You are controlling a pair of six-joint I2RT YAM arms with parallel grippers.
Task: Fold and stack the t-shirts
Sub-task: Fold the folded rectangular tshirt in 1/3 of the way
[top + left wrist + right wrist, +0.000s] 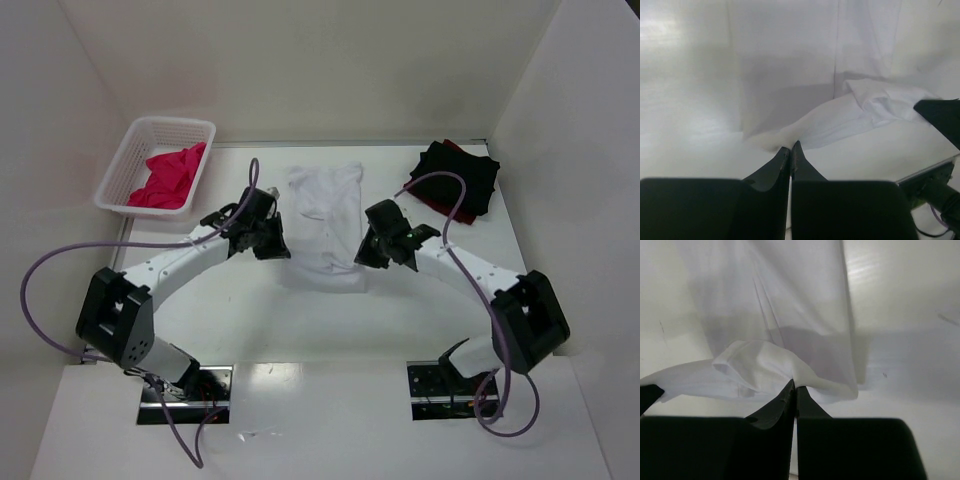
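A white t-shirt (325, 225) lies lengthwise in the middle of the table, folded into a narrow strip. My left gripper (277, 243) is shut on its left edge, and in the left wrist view the fingertips (790, 147) pinch a raised ridge of white cloth (805, 127). My right gripper (366, 250) is shut on the right edge of the white t-shirt (785, 315), the cloth bunching at the tips (794, 385). A folded black t-shirt (460, 178) lies at the back right on a dark red one (428, 205). A pink t-shirt lies in the basket.
A white mesh basket (135, 150) stands at the back left of the table. White walls close in the left, back and right sides. Purple cables loop from both arms. The right gripper's tip (940, 112) shows at the edge of the left wrist view.
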